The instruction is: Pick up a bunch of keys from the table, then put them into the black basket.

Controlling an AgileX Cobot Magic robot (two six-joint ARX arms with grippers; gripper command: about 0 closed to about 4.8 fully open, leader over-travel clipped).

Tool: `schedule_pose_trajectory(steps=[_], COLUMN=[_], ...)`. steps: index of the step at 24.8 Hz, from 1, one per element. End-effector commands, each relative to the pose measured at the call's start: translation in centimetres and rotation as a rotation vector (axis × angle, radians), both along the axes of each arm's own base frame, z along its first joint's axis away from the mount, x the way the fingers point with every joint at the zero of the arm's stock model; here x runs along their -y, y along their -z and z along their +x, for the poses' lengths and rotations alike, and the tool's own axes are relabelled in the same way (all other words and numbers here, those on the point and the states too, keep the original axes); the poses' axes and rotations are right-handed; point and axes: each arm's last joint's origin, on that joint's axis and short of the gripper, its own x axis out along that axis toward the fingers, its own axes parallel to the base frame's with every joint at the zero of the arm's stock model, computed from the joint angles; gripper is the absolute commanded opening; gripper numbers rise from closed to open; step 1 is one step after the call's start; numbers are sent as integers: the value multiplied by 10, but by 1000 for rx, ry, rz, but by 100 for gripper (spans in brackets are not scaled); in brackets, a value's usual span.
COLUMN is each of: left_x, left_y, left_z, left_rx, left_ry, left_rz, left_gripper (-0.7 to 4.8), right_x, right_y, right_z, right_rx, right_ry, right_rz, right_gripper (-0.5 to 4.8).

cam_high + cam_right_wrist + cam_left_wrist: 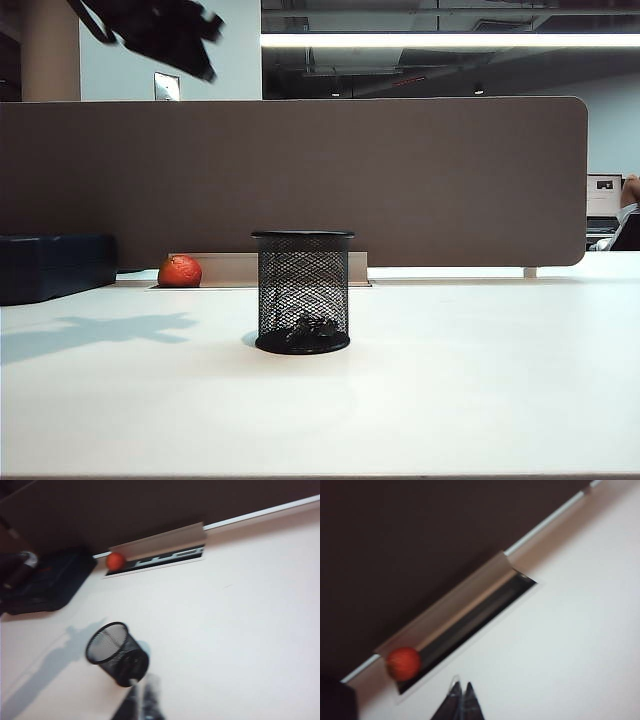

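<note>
Both end effectors, left (pixel 461 700) and right (pixel 142 700), hang above table (pixel 480 380).

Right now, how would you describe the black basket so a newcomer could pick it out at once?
Start from the wide white table in front of the brown partition. Near its middle stands the black basket, upright, with the bunch of keys lying at its bottom. Its see-through wire mesh sets it apart from the solid dark blue box and the orange fruit behind it.

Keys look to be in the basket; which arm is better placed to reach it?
Probably right: the right gripper has the black basket in its camera's view. The left gripper, shut, is over by the orange fruit.
</note>
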Motion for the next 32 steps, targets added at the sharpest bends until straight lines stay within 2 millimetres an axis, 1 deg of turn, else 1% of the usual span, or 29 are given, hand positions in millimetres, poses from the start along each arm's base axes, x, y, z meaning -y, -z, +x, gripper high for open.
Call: schedule_pose_trajectory(steps=[1,4,5,9,11,12,13,15,18,22,26,29,30,32], left_x=[-14,-29,-39,-53,-64,-72,-79,-89,-97,-101,-103,-104,-105,-106], left_y=[-15,-25,-31,-43,-52,-57,-60,-63,-65,-67,-73,-77,-76,-71], left_z=[-8,-17,-24,-37,-48,-55,-63,-73,-83,-97,-113,-126,-135,-144], left_rx=[19,3,6,36,63,68,63,56,47,35,60,84,97,107], left_ry=[-53,-110,-139,-177,-211,-239,-271,-313,-341,-356,-345,-344,-345,-347], left_rz=[-72,-172,-191,-201,-209,-239,-280,-295,-288,-286,-298,-339,-365,-369], left_gripper=[-6,-6,-6,-6,-6,-6,-6,-6,-6,-6,-6,-6,-6,-6], right_x=[2,4,5,6,7,7,7,7,7,7,9,10,10,10], right_y=[-4,-5,-7,-13,-15,-15,-10,-1,8,15,14,13,13,13], right_z=[0,1,2,3,4,5,6,7,7,3,-4,-8,-10,-10], right_rx=[66,97,126,196,230,247,258,251,248,268,292,309,316,318], right_ry=[57,99,133,185,213,220,221,220,220,227,273,306,310,308], right_rz=[-99,-162,-201,-249,-249,-247,-245,-246,-246,-240,-243,-243,-242,-242], right_gripper=[-8,-8,-8,-8,-8,-8,-8,-8,-8,-8,-8,-8,-8,-8])
